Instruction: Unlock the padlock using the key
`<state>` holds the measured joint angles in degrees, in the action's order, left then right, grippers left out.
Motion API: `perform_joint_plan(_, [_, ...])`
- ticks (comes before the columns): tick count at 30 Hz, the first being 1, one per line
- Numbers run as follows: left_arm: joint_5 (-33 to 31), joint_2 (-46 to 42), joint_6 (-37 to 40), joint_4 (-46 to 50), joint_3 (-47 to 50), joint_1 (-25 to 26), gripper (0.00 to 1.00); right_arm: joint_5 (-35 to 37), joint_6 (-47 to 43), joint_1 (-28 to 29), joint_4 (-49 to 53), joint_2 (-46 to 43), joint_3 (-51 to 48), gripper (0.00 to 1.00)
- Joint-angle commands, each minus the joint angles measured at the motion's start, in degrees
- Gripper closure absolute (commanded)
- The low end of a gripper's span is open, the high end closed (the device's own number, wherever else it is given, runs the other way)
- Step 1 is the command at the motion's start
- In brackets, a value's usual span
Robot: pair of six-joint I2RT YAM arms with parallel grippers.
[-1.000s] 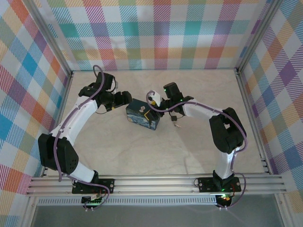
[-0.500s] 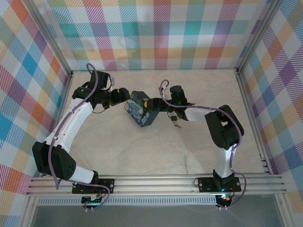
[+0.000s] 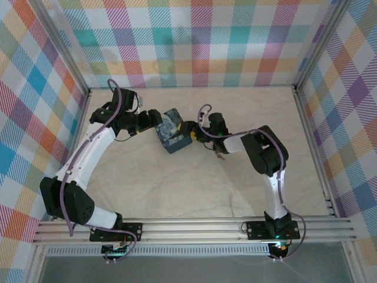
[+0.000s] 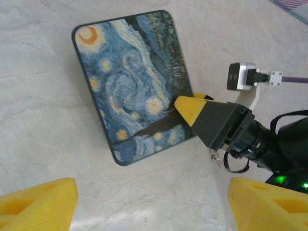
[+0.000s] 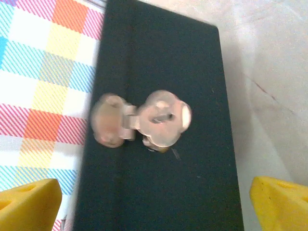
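The dark blue starry-print box (image 3: 171, 136) stands between my two grippers. My left gripper (image 3: 157, 120) is open at its left edge; its yellow fingers (image 4: 38, 204) frame bare table just short of the box lid (image 4: 127, 82). My right gripper (image 3: 190, 131) is open against the box's right side; its yellow fingertip (image 4: 190, 108) touches the lid's edge. The right wrist view faces the box's dark side (image 5: 163, 183) and a brass clasp (image 5: 144, 120). A tiny metal piece (image 3: 219, 154), padlock or key, lies under the right forearm, and there is a silvery bit (image 4: 215, 155) there too.
The plaid walls (image 3: 188, 41) and the metal frame (image 3: 306, 118) close in the pale marble-look table (image 3: 177, 188). A purple cable (image 4: 293, 79) and a small silver camera module (image 4: 239, 76) ride on the right arm.
The right arm has dropped low, its gripper staying beside the box. The box has turned and slid left toward the left gripper, which drew back slightly.
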<state>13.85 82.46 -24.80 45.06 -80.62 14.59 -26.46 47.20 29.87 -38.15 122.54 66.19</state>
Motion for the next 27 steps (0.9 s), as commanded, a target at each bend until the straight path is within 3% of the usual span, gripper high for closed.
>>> perform_joint_plan(1, [-1.1, -2.3, 0.3, 1.3, -1.8, -0.7, 0.18, -0.4, -9.0, -0.5, 9.9, 0.3, 2.1, 0.00])
perform_joint_plan(7, [-7.6, -3.0, 4.5, 0.1, 1.7, -1.0, 0.17, 6.4, -25.3, -0.7, 24.6, -10.2, 0.9, 0.00])
perform_joint_plan(8, [-8.5, -3.3, 5.2, -2.0, 4.1, -1.0, 0.14, 8.9, -27.3, -0.8, 25.3, -12.8, -0.6, 0.00])
perform_joint_plan(9, [-9.0, -3.4, 5.4, -4.0, 5.9, -1.5, 0.01, 11.3, -28.9, -1.0, 26.4, -15.5, -1.9, 0.00])
perform_joint_plan(11, [-11.3, -3.8, 5.4, -7.7, 9.6, -2.0, 0.00, 14.6, -31.9, -1.8, 28.2, -20.9, -4.6, 0.00])
perform_joint_plan(14, [-20.8, -7.1, 5.3, -17.6, 18.5, -2.2, 0.00, 23.2, -36.6, -3.7, 32.1, -29.6, -9.1, 0.00])
perform_joint_plan(19, [-31.6, -14.6, 16.9, -47.2, 39.4, -2.8, 0.00, 30.8, -41.6, -12.5, 37.1, -40.8, -17.7, 0.00])
perform_joint_plan(23, [-37.5, -8.8, 21.0, -55.2, 43.8, -3.7, 0.00, 32.4, -44.4, -18.3, 36.0, -47.2, -26.2, 0.00])
perform_joint_plan(27, [-38.1, -2.1, 24.7, -70.8, 49.8, -3.8, 0.04, 32.3, -47.7, -20.9, 21.9, -50.9, -38.4, 0.00])
